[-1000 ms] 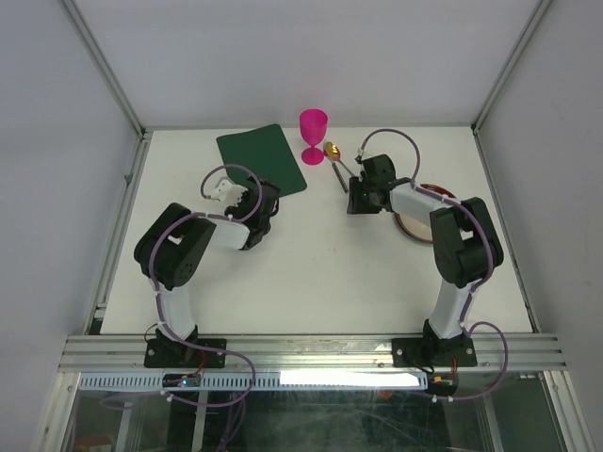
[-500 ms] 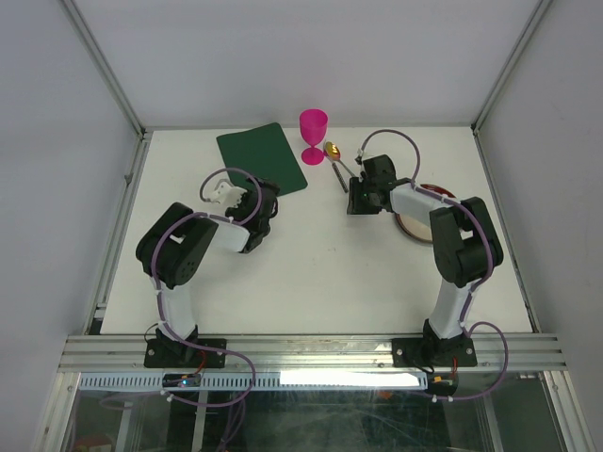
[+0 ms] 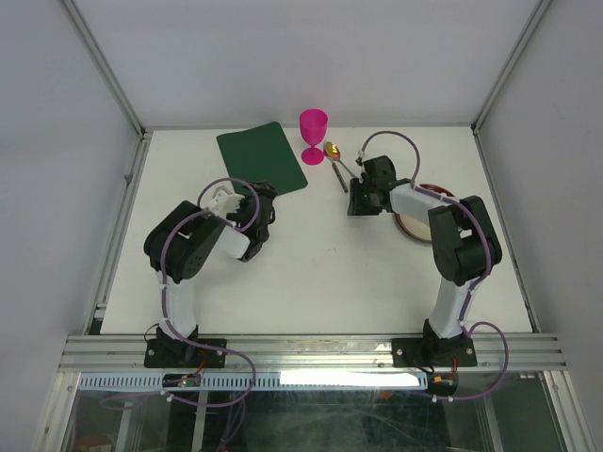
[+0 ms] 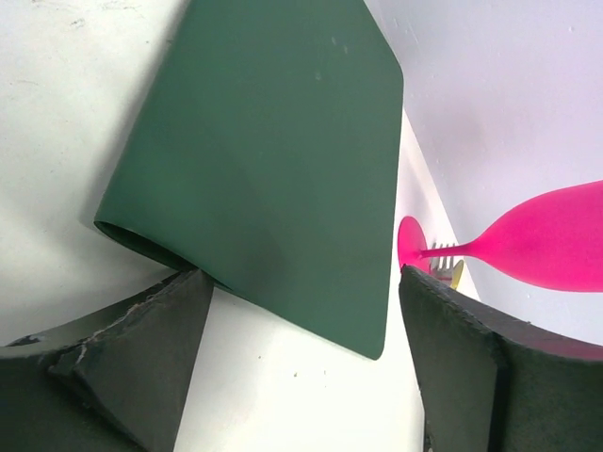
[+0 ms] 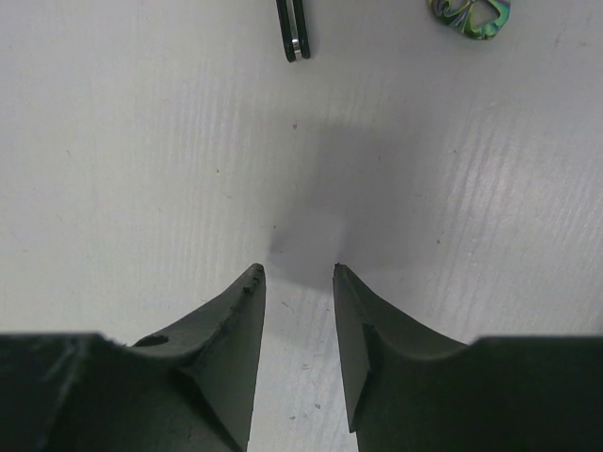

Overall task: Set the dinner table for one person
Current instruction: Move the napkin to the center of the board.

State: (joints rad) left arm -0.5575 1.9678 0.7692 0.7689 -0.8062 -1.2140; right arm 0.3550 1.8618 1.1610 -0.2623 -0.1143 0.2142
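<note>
- Surface here is the dinner table (image 3: pixel 320 282): a big white matte top ringed by aluminium rails. It fills the middle of the top view, with both arms bolted at its 6 o'clock edge.
- The dark green placemat (image 3: pixel 262 158) lies skewed at about 11 o'clock. In the left wrist view its near edge (image 4: pixel 141 235) curls up off the surface.
- The left arm (image 3: pixel 188 247) reaches toward the mat's near corner. Its jaws are spread wide with that corner between them, one finger (image 4: pixel 141 358) just beside the curl, and they aren't pinching anything.
- A pink goblet (image 3: pixel 314 135) stands upright at 12 o'clock, just beside the mat's right edge.
- A gold-bowled spoon (image 3: pixel 332 151) and a black-handled utensil (image 3: pixel 341 176) lie around 1 o'clock, near the goblet.
- The right arm (image 3: pixel 460 243) is bent in over that area. Its jaws are only partly apart, with a narrow gap, bare white surface between them and nothing held.
- A plate (image 3: pixel 411 226) with a reddish rim sits at roughly 3 o'clock, mostly hidden under the right arm.
</note>
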